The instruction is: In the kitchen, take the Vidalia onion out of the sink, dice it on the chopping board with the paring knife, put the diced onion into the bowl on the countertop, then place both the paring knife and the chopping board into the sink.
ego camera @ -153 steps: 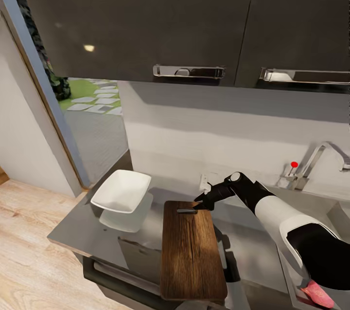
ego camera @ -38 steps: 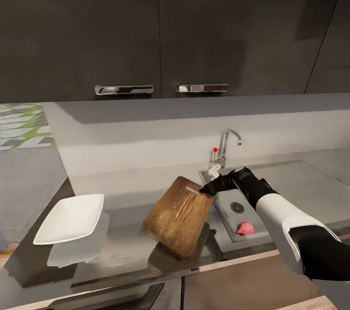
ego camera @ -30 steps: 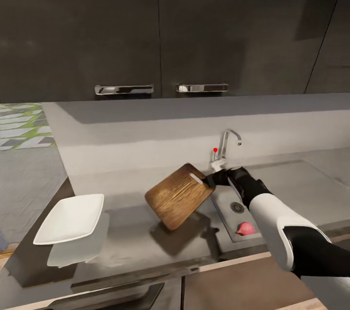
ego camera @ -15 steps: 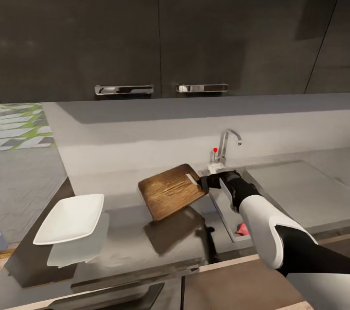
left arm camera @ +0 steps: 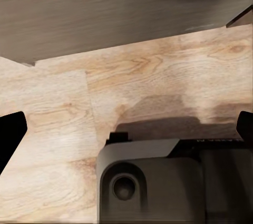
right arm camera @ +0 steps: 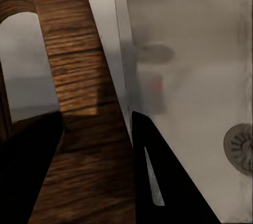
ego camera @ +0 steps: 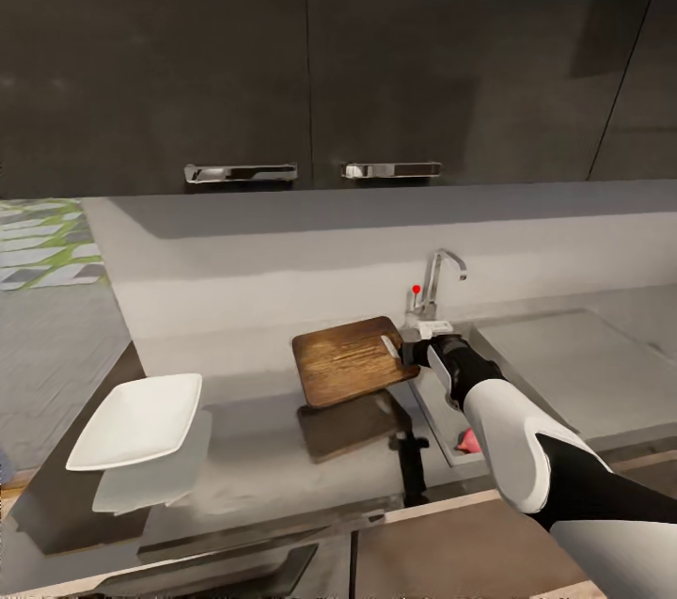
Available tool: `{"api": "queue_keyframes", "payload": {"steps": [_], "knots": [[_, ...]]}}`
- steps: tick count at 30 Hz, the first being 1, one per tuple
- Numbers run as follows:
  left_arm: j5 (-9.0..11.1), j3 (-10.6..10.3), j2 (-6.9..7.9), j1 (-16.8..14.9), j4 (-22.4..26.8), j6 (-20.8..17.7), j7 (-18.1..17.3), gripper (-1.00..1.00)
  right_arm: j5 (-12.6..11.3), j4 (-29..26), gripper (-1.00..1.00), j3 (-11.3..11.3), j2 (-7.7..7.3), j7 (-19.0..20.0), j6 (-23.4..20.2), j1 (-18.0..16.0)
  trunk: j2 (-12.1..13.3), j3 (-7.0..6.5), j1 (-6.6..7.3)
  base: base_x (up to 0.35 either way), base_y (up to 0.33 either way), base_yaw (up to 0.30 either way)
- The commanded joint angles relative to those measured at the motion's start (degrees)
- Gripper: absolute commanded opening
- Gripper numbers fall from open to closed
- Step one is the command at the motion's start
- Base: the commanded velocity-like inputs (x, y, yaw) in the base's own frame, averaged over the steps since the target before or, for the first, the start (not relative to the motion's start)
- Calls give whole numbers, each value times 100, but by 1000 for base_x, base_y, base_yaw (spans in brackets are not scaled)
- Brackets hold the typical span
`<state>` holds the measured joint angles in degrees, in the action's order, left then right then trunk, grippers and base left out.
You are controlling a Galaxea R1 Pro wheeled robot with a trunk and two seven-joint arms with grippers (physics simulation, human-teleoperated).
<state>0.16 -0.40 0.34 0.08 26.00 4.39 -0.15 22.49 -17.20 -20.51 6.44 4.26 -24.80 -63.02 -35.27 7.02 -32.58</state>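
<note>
My right gripper (ego camera: 410, 353) is shut on the handle end of the brown chopping board (ego camera: 350, 360), holding it above the countertop (ego camera: 244, 458) just left of the sink (ego camera: 432, 413). In the right wrist view the board (right arm camera: 79, 76) lies between two dark fingers (right arm camera: 163, 182), with the sink basin (right arm camera: 200, 76) beyond. The pinkish Vidalia onion (ego camera: 464, 440) lies in the sink, half hidden by my right forearm. The white bowl (ego camera: 136, 420) sits at the counter's left end. The paring knife is out of view. My left gripper (left arm camera: 126, 134) is open over wooden floor.
The chrome tap (ego camera: 438, 277) with its red knob (ego camera: 416, 290) stands behind the sink. A flat drainboard (ego camera: 555, 364) lies to the right. Dark wall cabinets (ego camera: 310, 54) hang overhead. The round drain (right arm camera: 242, 147) is in the basin floor.
The camera swung right after the oldest frame. Over the last second my right gripper kept the board off the counter, turned it more level, and carried it slightly right, toward the sink.
</note>
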Motion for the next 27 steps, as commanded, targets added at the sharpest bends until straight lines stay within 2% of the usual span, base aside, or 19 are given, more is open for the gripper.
{"api": "queue_keyframes", "payload": {"steps": [1, 6, 16, 23, 27], "knots": [[2, -4, 1, 0, -5, 9, -1, 100, 25, -12, -100, -40, 6, -10, -32, -3, -8, 9, -1, -102, 0, 0], [2, -4, 1, 0, -24, 12, 4, 100, 22, 55, -100, -47, 40, -174, -38, -1, -8, 9, -1, -125, 0, 0], [2, -4, 1, 0, -25, 9, 2, 100, 19, 201, -100, -74, 50, -189, -51, -1, -8, 9, -1, -134, 63, 0], [2, -4, 1, 0, -25, 10, 0, 100, -6, 358, -100, -489, 46, -204, -52, -3, -8, 9, -1, -107, 84, 0], [2, -4, 1, 0, -25, 9, -1, 100, -7, 398, -100, -552, 46, -365, -48, -2, -8, 9, -1, -12, 8, 0]]}}
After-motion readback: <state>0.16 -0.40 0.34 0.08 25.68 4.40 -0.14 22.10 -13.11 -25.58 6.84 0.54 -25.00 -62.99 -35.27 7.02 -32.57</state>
